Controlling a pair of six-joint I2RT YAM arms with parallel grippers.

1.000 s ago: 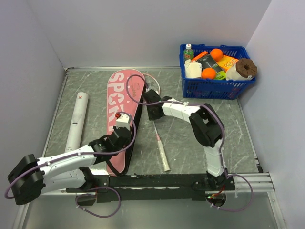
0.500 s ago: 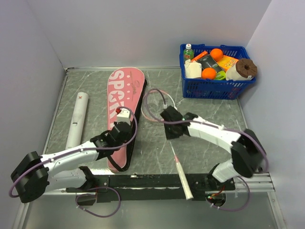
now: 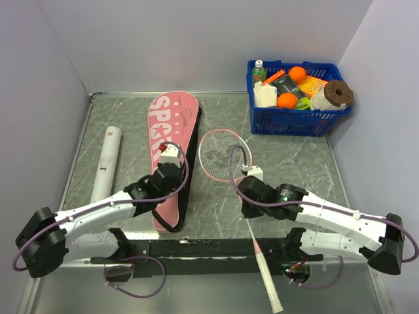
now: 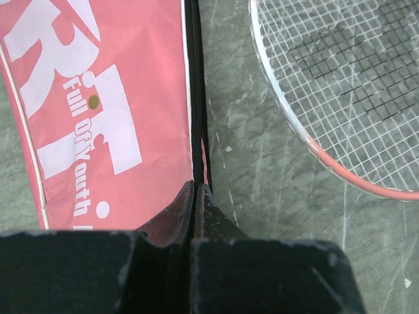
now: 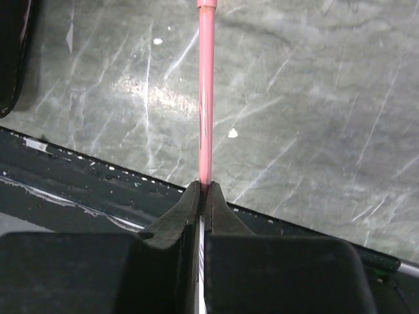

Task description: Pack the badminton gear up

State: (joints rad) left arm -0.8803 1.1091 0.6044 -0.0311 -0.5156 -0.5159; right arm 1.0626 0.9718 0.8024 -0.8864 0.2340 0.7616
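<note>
We have the right tool (image 5: 201,191) clamped tight on the pink shaft (image 5: 206,98) of the racket (image 3: 219,154). The left tool (image 4: 196,191) is pinched shut on the black zip edge (image 4: 196,98) of the pink bag (image 3: 171,127). From the right tool the racket's long axis runs out to the strung head on the far side and back to the pale handle (image 3: 267,284), which sticks out past the black rail (image 3: 196,248) at the near edge of the surface (image 3: 294,163). The bag lies to that tool's left, its length roughly parallel to the racket. Its zip edge faces the racket head, which is just beside it with a strip of bare surface between. We judge the coming move to be a leftward carry by the right arm, head first, into whatever gap the left tool can lift along that edge; how far the zip is open we cannot tell. The white tube (image 3: 105,163) lies beyond the bag, to the left tool's left, apart from both tools.
</note>
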